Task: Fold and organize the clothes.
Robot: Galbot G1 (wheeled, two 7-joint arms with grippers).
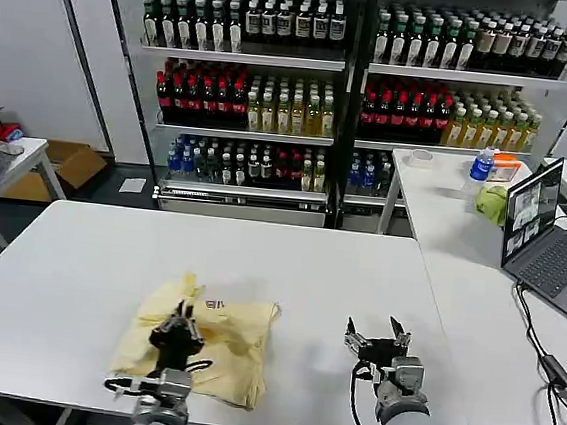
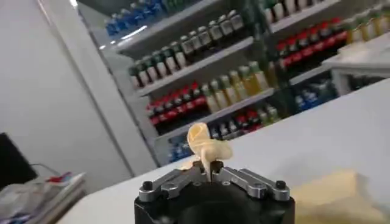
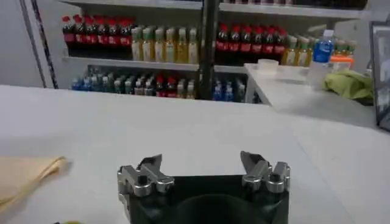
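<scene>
**Left gripper pinches the shirt; right waits open beside it**

The shirt point(image 1: 213, 338), pale yellow and rumpled, lies on the table point(image 1: 79, 253) toward its near edge, left of centre, partly gathered into a rough rectangle. Its long axis runs roughly across the table, left to right, with one corner poking up toward the shelves.

The left gripper point(image 1: 178, 331) sits right over the shirt's middle, jaws drawn narrow and pinching a fold of the fabric; in the left wrist view a twist of cloth point(image 2: 208, 148) stands up between its closed fingers. So the shirt is in those jaws and spreads out all round them.

The right gripper point(image 1: 377, 340) hovers over bare table to the right of the shirt, well apart from it, jaws wide and empty. From there the shirt lies to its left; its nearest edge shows as a yellow corner point(image 3: 27, 173) in the right wrist view. The left arm is plainly the nearer one, and any fold likely turns on which way it carries the pinched fold across the long axis.

The table is white, smooth and otherwise bare near the shirt. Beyond it stand drink shelves point(image 1: 246, 78); to its right a second table holds a laptop point(image 1: 552, 243).
</scene>
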